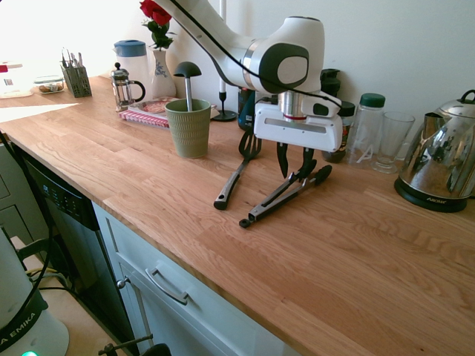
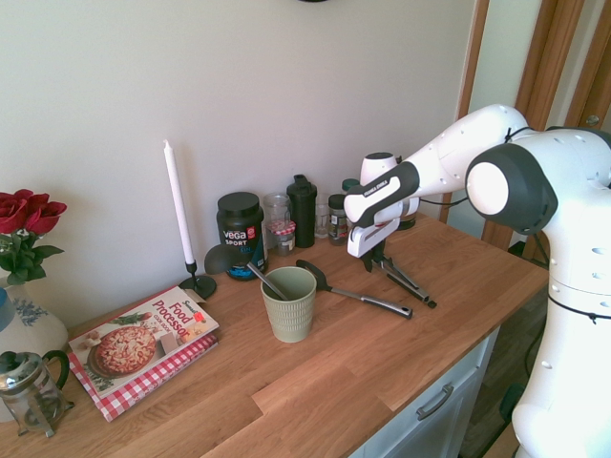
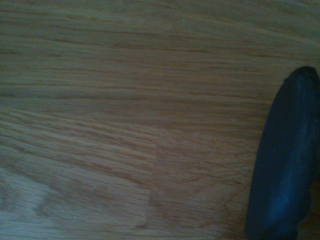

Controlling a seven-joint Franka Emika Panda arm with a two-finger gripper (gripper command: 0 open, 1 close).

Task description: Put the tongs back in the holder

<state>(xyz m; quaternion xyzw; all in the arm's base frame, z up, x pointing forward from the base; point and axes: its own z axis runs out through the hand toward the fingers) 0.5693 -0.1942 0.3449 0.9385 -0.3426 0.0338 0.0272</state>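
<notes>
The tongs [image 1: 286,194] lie flat on the wooden counter, silver arms with black tips, hinge end toward the counter's front edge. My gripper [image 1: 295,174] stands open, lowered over their black-tipped end, with one finger [image 1: 306,167] against the tongs and the other [image 1: 283,159] apart. The second exterior view shows the gripper [image 2: 375,256] at the wall-side end of the tongs [image 2: 409,285]. The olive-green ribbed holder [image 1: 188,127] [image 2: 289,303] stands upright to the side, with a black utensil in it. A dark rounded shape [image 3: 285,165] shows in the wrist view.
A black slotted spatula [image 1: 236,178] lies between the holder and the tongs. A steel kettle [image 1: 441,159], a glass [image 1: 391,141] and bottles [image 2: 302,210] stand along the wall. A cookbook [image 2: 138,343], a candle [image 2: 178,205] and a French press [image 1: 126,87] are beyond the holder.
</notes>
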